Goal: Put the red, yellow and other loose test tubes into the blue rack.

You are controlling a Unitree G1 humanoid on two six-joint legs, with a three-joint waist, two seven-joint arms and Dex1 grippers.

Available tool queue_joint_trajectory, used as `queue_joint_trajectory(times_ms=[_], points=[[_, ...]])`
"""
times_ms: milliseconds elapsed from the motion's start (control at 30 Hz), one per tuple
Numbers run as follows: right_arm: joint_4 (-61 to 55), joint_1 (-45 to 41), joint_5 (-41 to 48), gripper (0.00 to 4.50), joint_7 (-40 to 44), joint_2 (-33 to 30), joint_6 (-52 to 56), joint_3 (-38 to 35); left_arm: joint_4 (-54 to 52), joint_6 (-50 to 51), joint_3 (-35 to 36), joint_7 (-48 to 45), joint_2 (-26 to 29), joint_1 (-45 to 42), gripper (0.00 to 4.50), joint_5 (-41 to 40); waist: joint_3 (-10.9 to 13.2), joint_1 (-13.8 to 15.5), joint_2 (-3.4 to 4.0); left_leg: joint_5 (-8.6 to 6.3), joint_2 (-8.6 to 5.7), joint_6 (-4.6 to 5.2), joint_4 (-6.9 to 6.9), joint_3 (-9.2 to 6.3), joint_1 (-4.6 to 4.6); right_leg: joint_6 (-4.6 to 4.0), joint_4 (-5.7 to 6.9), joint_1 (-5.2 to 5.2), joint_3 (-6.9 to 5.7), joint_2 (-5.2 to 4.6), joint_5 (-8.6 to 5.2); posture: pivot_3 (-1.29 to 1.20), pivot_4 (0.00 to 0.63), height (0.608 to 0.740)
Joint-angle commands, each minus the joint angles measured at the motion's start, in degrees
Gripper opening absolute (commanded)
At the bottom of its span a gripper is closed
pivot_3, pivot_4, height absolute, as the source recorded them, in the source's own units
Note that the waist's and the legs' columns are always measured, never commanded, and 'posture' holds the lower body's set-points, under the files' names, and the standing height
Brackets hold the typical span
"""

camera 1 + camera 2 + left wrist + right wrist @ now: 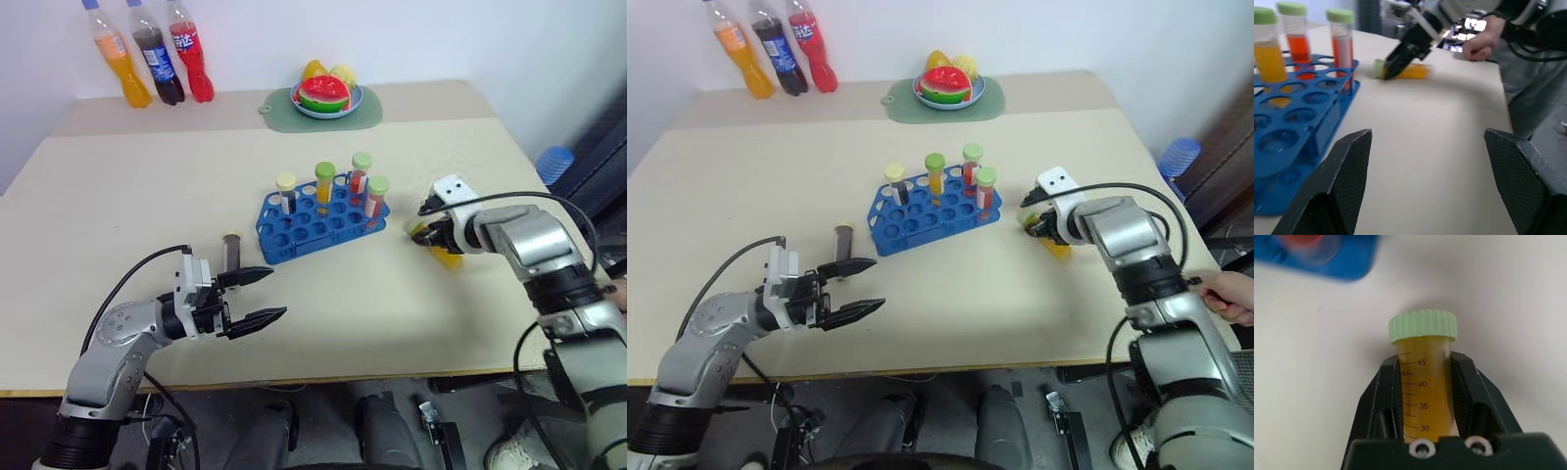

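tubes in blue rack [318,217]: 4 | loose yellow tube [1425,382]: 1 | loose brown tube [231,251]: 1

Two head views, side by side, looking forward and down over the table [118,186], taking in the same spread from the soda bottles [157,54] at the far edge to both arms near. Left wrist view low and level, facing across past the blue rack [1298,127] toward the right gripper [1396,66], also shared with the head views. Right wrist view very close, looking down on the yellow tube [1425,382].
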Motion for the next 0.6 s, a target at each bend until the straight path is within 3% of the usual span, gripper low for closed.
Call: queue_joint_trajectory(times_ms=[33,133,233,333,467,600], points=[[-8.55,4.06,0.82,1.03,3.65,-4.49,-2.68,-2.61,-2.12,-0.11,1.12,0.27,0.13,-0.18,3.77,-1.39,0.01,0.05,0.01,0.00,-0.01,0.00,0.02,0.02,-0.01,0.00,-0.01,-0.01,0.00,-0.01,0.00,0.00,0.150,0.740],[-18.92,8.82,6.55,1.03,9.37,-7.26,-5.52,-8.69,-1.53,-0.03,0.76,0.15,-0.12,-0.94,3.77,-1.44,0.08,0.53,0.12,-0.02,0.00,0.02,0.01,0.03,-0.06,0.00,-0.01,-0.05,0.00,-0.01,0.00,0.00,0.150,0.740],[-29.06,12.20,15.15,1.03,12.14,-5.13,-4.91,-15.44,-0.41,0.13,0.51,-0.11,-0.23,-2.18,3.77,-1.61,0.12,0.28,0.19,-0.03,0.14,0.02,0.01,0.11,-0.07,-0.01,-0.01,-0.09,0.00,0.08,0.01,0.00,0.150,0.740],[-32.56,11.85,22.65,1.03,7.25,8.11,-9.87,-20.44,1.22,-0.10,0.45,-0.70,-0.22,-3.40,3.77,-1.55,0.06,-0.29,0.08,-0.07,0.39,-0.06,0.01,0.12,-0.01,-0.15,-0.04,-0.07,0.00,0.31,0.10,0.00,0.150,0.740],[-27.64,9.06,16.62,1.03,-4.28,24.28,-22.16,-17.88,3.39,-1.80,0.69,-1.15,-0.44,-3.80,3.77,-0.44,0.09,-0.37,0.13,-0.03,0.42,-0.17,0.01,0.11,0.05,-0.23,0.00,-0.05,0.00,0.35,0.15,0.00,0.150,0.740],[-16.84,7.51,6.95,1.03,-10.91,34.68,-40.97,-13.53,4.19,-1.94,2.02,-0.37,-0.94,-3.32,3.77,-1.16,0.09,-0.35,0.12,0.20,0.39,-0.57,-0.02,0.04,0.04,-0.24,0.01,-0.08,-0.01,0.34,0.15,0.00,0.150,0.740]])
